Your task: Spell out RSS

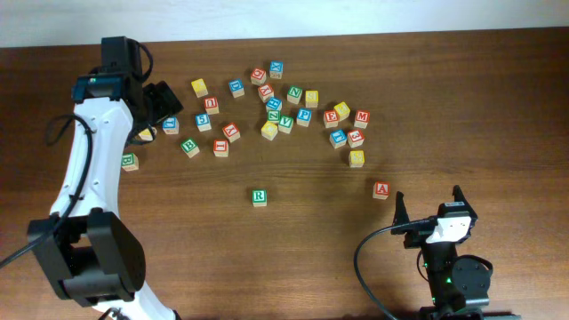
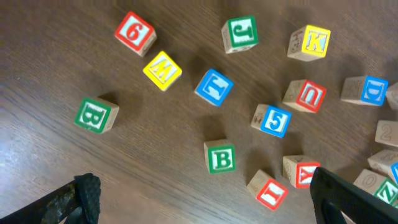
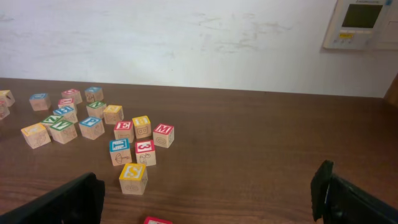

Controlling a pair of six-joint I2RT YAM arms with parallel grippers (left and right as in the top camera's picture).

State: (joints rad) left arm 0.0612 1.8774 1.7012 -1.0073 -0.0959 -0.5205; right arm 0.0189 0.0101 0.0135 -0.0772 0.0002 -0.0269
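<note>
Overhead puts the R cube [image 1: 259,196] alone toward the front edge and the yellow S cube [image 1: 356,158] ahead-left of your right gripper [image 1: 428,201], spread and empty, far nearer than your left gripper [image 1: 163,100], also spread, by the left edge.

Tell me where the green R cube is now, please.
In the overhead view, the R cube stands alone on the table, below the cluster, near the middle; the A cube lies off to its right.
</note>
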